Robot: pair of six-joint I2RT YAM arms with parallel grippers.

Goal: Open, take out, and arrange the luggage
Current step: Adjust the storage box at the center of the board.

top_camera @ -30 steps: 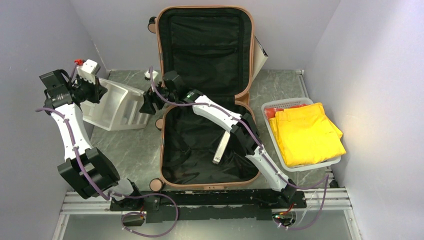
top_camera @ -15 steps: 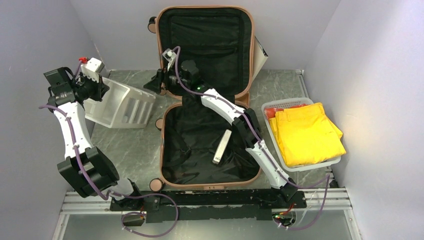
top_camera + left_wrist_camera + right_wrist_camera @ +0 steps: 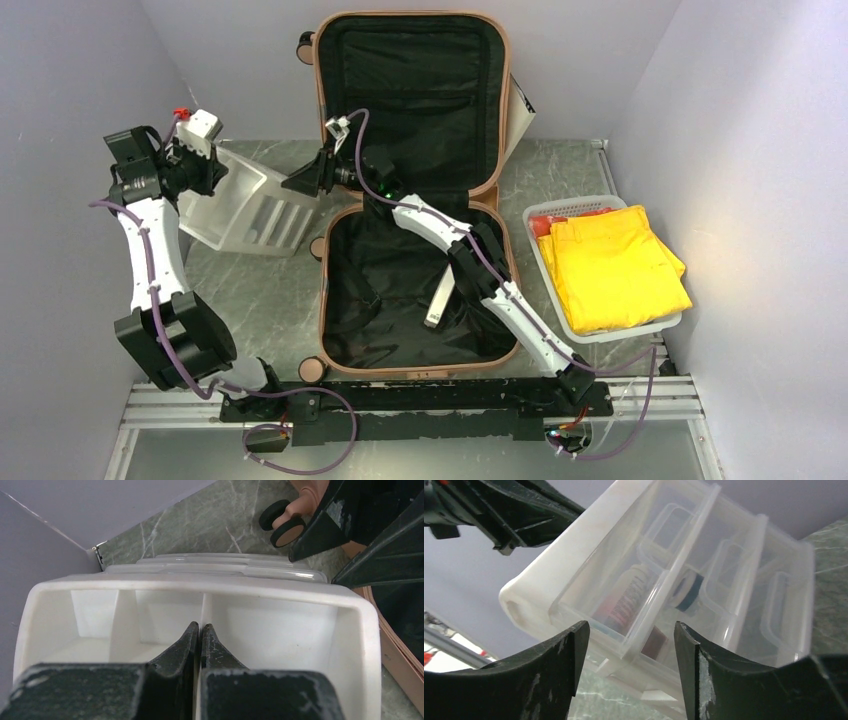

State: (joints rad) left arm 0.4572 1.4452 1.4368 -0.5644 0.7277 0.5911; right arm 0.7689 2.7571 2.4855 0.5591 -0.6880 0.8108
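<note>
The salmon-pink luggage (image 3: 322, 300) lies open, its lid upright against the back wall and its black lining showing. A wheel and a bit of the shell (image 3: 287, 530) show in the left wrist view. My left gripper (image 3: 205, 165) is shut on a thin inner wall of a white slotted plastic bin (image 3: 250, 205) and holds it tilted up, left of the luggage. In the left wrist view the gripper (image 3: 200, 626) pinches the wall inside the bin (image 3: 280, 620). My right gripper (image 3: 305, 178) is open and empty beside the bin's right end; in its own view the gripper (image 3: 630, 630) faces the bin (image 3: 684, 570).
A flat grey oblong object (image 3: 443, 295) lies in the luggage's lower half. A white basket (image 3: 600, 335) with folded yellow clothes (image 3: 612, 265) stands to the right. Purple-grey walls close in the left, back and right sides.
My left gripper has moved the white bin slightly to the right. My right gripper has risen from beside the bin's right end and moved back, still open and facing it.
</note>
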